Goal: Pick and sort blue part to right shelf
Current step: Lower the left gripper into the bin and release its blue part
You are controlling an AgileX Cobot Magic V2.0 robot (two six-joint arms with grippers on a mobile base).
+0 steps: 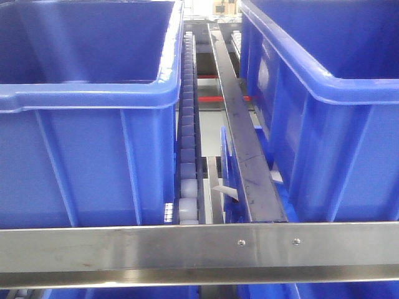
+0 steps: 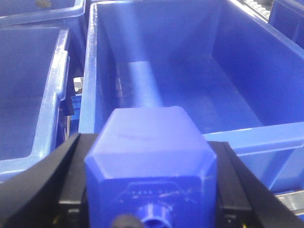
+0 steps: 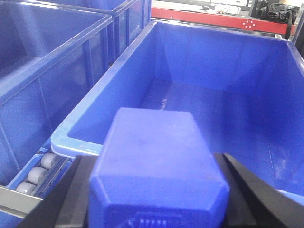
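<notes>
Jaws of left gripper point(image 2: 149, 142) and right gripper point(image 3: 153, 159) each clamp a blue part point(image 2: 148, 166), angled down over bins point(image 2: 259, 135).

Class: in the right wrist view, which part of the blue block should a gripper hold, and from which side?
Hold the blue block across its two long flat sides, coming in from its near end. Those sides look parallel; the edges are bevelled and would likely slip. The right gripper clamps it that way.

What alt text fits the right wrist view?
A blue block fills the foreground, flanked by black jaws, in front of an open blue bin with nothing visible inside. A second bin and a roller track lie at image left.
</notes>
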